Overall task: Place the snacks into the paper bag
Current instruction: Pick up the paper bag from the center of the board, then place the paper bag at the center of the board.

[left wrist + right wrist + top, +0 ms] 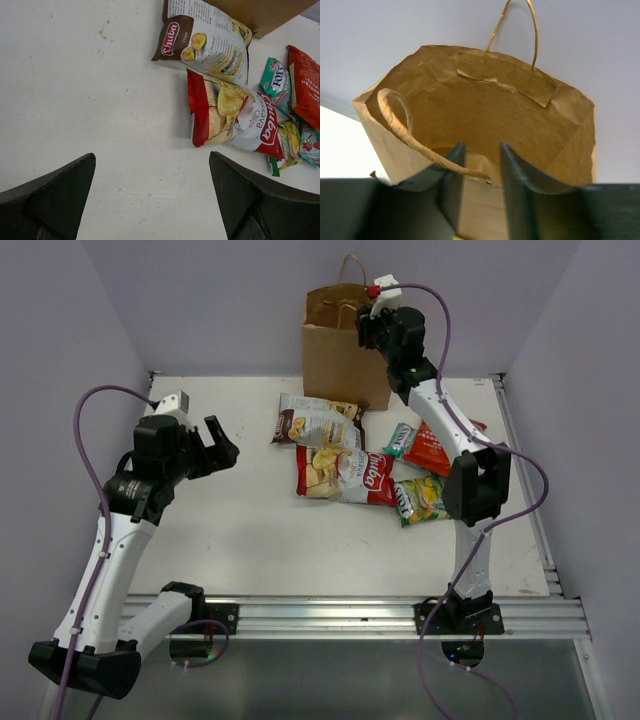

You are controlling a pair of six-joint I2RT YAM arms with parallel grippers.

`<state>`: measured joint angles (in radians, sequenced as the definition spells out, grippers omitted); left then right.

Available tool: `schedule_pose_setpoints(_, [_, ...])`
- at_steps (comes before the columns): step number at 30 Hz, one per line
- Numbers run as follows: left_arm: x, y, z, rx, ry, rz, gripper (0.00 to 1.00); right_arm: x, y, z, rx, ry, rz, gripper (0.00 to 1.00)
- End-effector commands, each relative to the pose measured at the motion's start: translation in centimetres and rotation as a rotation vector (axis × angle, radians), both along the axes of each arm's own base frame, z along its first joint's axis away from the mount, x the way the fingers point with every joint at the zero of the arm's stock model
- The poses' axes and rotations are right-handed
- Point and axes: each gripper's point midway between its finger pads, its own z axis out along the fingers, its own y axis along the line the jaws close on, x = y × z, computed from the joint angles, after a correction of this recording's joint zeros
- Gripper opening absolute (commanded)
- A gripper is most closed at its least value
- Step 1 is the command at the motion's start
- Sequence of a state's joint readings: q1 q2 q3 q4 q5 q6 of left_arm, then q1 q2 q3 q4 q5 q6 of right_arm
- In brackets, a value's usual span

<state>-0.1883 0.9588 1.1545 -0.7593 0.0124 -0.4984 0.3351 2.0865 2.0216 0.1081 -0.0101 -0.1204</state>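
The left jaws stand released over the surface (75, 90). Legible labels: Chuba Chips packet (205, 42), Cassava Chips packet (235, 117), FOX'S packet (276, 82). The right jaws are narrowed at the paper bag (485, 120) rim; grasp cannot be told.

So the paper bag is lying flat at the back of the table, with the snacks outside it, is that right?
Not quite: the paper bag stands upright and open, as the top external view shows. The snacks do lie outside it.
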Motion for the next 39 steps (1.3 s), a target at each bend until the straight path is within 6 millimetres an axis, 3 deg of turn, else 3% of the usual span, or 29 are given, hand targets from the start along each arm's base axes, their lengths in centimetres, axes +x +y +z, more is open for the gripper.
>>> schedule_pose_setpoints(1, [-0.3,0.2,-0.5,-0.006,0.018,0.018,1.00,0.1,0.4,4.4,0.020,-0.128,0.015,0.34])
schedule_pose_setpoints(3, [-0.3,0.2,-0.7,-0.005,0.022,0.018,1.00,0.0,0.9,4.8,0.021,-0.136,0.039,0.22])
schedule_pose_setpoints(4, [-0.3,0.3,-0.8,-0.004,0.024,0.020,1.00,-0.2,1.0,5.3,0.021,-0.147,0.053,0.10])
schedule_pose_setpoints(7, [-0.2,0.2,-0.6,-0.002,0.017,0.015,1.00,-0.8,1.7,6.3,0.017,-0.176,0.092,0.00])
schedule_pose_setpoints(15, [0.0,0.8,-0.2,0.017,-0.002,0.041,1.00,-3.7,3.7,11.8,0.001,-0.304,0.164,0.00])
schedule_pose_setpoints(23, [0.0,1.2,1.4,0.019,-0.040,0.058,1.00,-9.2,7.4,18.3,-0.013,-0.421,0.292,0.00])
schedule_pose_setpoints(28, [-0.1,1.5,4.6,0.013,-0.106,0.076,1.00,-13.7,10.4,20.5,-0.029,-0.462,0.388,0.00])
schedule_pose_setpoints(32, [-0.9,3.0,8.4,0.034,-0.179,0.142,1.00,-16.9,12.7,20.8,-0.031,-0.459,0.469,0.00])
schedule_pose_setpoints(36, [-2.1,4.7,12.1,0.051,-0.274,0.215,1.00,-21.0,16.2,20.4,-0.017,-0.445,0.586,0.00])
schedule_pose_setpoints(39, [-4.0,6.2,15.1,0.051,-0.370,0.280,1.00,-23.3,19.3,18.8,0.000,-0.399,0.672,0.00])
